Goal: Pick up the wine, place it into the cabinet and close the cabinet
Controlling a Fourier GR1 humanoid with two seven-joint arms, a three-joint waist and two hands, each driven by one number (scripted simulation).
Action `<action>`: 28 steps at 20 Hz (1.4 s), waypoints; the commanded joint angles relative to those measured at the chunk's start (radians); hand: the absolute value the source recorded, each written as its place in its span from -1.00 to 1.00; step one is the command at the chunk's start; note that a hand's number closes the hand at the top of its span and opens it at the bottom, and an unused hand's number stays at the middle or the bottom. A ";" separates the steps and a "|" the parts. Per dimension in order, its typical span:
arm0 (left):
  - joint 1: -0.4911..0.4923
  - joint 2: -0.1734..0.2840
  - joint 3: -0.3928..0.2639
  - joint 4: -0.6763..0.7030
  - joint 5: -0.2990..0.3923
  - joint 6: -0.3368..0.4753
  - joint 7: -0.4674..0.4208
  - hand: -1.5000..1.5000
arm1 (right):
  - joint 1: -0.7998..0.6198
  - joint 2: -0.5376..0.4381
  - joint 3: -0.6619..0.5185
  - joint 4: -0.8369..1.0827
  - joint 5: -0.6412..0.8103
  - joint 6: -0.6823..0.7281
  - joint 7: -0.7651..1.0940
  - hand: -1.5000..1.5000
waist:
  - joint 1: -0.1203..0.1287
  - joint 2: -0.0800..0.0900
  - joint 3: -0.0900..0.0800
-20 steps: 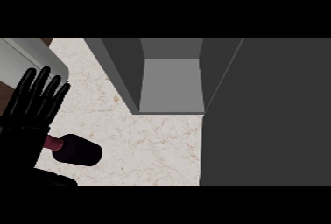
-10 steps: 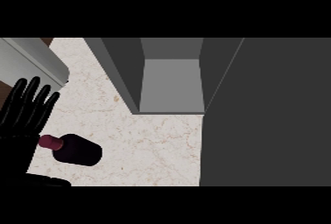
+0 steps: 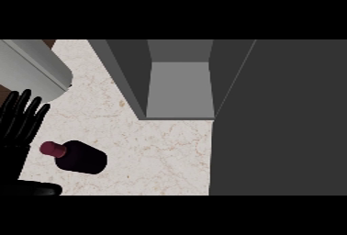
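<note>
The picking-up step is judged to be the one in hand, with nothing yet grasped. At the near left edge of the head view a hand point(image 3: 20, 120) is seen with its fingers straight and spread, pointing away from the robot, and no object is enclosed by them; by its place in the view it is taken for the left hand, though the forearm behind it is mostly hidden. The right hand is not shown. Just beside that hand, toward the robot and to its right, the wine point(image 3: 76, 156) is found on the pale speckled worktop point(image 3: 163, 151), its red cap turned toward the hand and its dark body pointing away to the right; whether it is standing or lying cannot be told from so steep a view. A gap between fingers and cap appears to be left, so no contact is claimed. Beyond the hand, at the far left, a rounded grey object point(image 3: 37, 69) is seen that cannot be identified. Farther off and well to the right of the hand, the cabinet point(image 3: 177, 89) is shown open, its grey inside bare, and a broad dark panel point(image 3: 284, 114), probably its door, is spread along the right. The next move is judged to call for the fingers being brought round the bottle before any lift toward the opening
</note>
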 commanded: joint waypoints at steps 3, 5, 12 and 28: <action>0.030 0.057 0.099 0.132 0.044 -0.115 -0.082 -1.00 | 0.027 -0.013 -0.070 0.026 -0.053 0.044 -0.055 -1.00 | -0.001 0.000 0.000; 0.025 0.002 0.042 0.185 -0.049 -0.094 -0.141 -1.00 | -0.027 -0.035 -0.076 -0.060 -0.084 0.005 0.077 -1.00 | -0.002 0.000 0.000; 0.072 0.011 0.087 0.257 -0.042 -0.172 -0.203 -1.00 | -0.014 0.036 0.028 0.035 0.048 0.013 -0.025 -1.00 | 0.001 0.000 0.000; -0.017 0.052 0.104 0.643 -0.196 -0.254 -0.485 -1.00 | 0.069 0.027 0.005 -0.044 0.005 0.054 -0.016 -1.00 | -0.003 0.000 0.000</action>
